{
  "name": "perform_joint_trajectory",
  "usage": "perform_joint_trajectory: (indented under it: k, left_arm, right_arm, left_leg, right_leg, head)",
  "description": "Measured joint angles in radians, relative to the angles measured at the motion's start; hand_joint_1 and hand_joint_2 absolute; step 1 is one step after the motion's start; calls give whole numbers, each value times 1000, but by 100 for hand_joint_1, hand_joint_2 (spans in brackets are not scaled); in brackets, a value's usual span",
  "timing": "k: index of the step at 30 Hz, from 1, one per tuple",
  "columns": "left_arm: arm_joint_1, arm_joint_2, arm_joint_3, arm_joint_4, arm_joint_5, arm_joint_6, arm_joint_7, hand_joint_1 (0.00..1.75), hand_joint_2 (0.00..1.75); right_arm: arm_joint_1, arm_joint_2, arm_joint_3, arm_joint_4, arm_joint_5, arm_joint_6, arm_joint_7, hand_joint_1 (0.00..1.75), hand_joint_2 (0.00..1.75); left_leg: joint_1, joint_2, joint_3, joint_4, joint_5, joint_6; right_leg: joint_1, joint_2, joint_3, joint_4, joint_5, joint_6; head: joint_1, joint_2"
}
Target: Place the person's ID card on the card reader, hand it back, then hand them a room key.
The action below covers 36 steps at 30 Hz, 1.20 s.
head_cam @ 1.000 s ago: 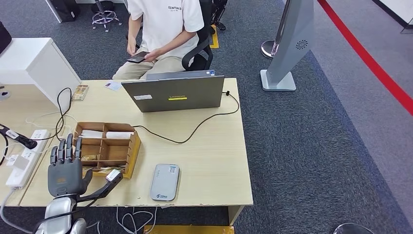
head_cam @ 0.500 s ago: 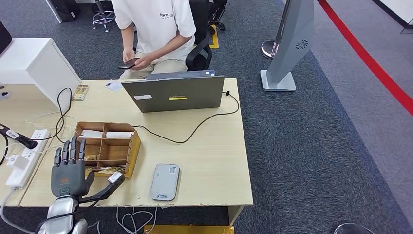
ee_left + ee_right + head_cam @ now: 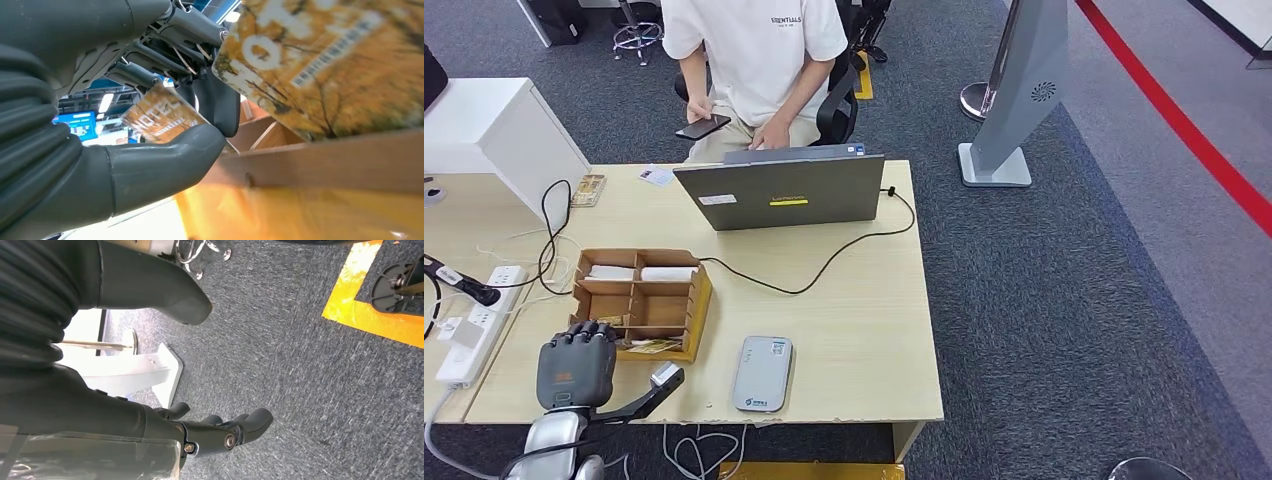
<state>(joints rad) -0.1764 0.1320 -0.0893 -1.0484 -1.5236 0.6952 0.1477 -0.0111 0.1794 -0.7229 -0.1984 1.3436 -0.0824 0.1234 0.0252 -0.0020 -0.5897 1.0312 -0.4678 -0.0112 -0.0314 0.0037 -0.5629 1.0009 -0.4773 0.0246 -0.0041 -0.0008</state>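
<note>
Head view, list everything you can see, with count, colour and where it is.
laptop: 1, grey, far side of desk.
card reader: 1, grey, near desk edge.
wooden organiser: 1, brown, left of the card reader.
room key cards: at least 2, yellow-orange, in the organiser.
power strip: 1, white, desk's left edge.
person: 1, white shirt, seated behind the laptop, holding a dark phone.
left hand: fingers curled into the organiser, pinching a card.
right hand: hanging over grey carpet, holding nothing.
</note>
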Motion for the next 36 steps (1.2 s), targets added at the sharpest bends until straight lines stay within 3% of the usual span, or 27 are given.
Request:
perform_joint_trajectory:
  k: [36]
  left_arm:
    - [-2,-15,25,49,-3,-5,-28,175,175]
  right_arm:
    - [13,-8,0,0,10,28,54,0,175]
  left_leg:
    - [0,0,1,0,0,0]
  right_leg:
    - [0,0,2,0,0,0]
  head:
    - [0,0]
